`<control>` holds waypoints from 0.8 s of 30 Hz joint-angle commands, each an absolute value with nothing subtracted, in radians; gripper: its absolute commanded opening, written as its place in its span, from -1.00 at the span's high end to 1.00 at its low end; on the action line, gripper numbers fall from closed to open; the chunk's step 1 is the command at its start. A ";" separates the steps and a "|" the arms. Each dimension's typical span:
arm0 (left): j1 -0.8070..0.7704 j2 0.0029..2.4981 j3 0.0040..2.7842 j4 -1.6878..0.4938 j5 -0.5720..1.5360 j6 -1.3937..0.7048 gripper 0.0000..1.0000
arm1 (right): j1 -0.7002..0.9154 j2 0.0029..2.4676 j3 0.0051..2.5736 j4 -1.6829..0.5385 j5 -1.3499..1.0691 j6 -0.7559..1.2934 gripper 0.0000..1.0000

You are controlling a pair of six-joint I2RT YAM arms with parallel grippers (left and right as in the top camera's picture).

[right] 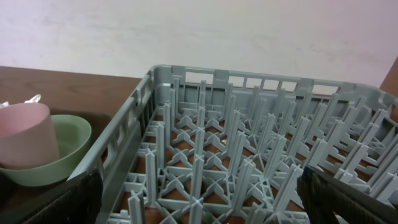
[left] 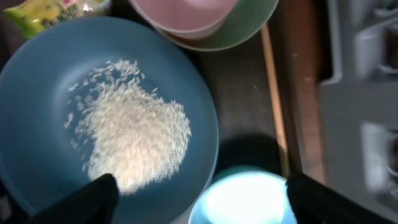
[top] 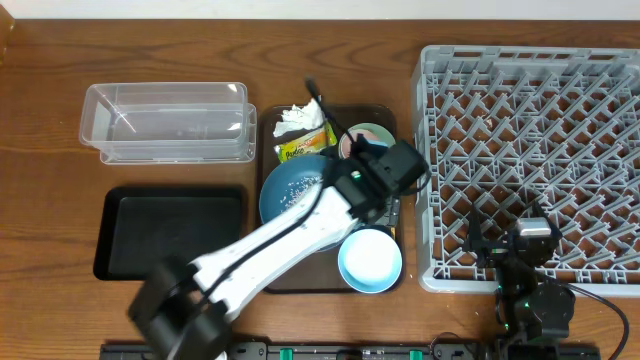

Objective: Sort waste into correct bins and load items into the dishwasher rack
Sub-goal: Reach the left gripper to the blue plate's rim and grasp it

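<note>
The grey rack (top: 530,160) fills the right side of the bench (top: 50,90), the right tool (right: 199,202) spread wide at its near edge. Left of it, on the brown tray (left: 245,99), the dark-blue dish (left: 37,124) looks stiff, slick, breakable: grip its rim, level. The left tool (left: 199,186) gapes wide above. The rice (left: 134,140) in it is loose and spills readily.

My left arm (top: 290,235) reaches from the counter's near edge to its middle, jaws wide apart; my right arm (top: 530,290) sits folded at the near right corner, jaws parted.
</note>
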State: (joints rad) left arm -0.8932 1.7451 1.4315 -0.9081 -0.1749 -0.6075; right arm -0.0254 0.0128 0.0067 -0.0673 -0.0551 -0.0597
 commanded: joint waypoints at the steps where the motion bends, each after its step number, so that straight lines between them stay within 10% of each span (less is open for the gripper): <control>1: -0.896 1.808 1.426 -0.879 -0.245 -0.631 -0.74 | -0.015 0.012 0.006 -0.071 -0.053 -0.068 -0.98; 24: -0.900 1.961 1.398 -0.868 -0.225 -0.761 -0.40 | -0.015 0.012 0.006 -0.071 -0.053 -0.068 -0.98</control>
State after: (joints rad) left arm -0.8944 1.9472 1.4082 -0.8646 -0.2161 -0.7326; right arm -0.0254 0.0128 0.0067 -0.0669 -0.0547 -0.0597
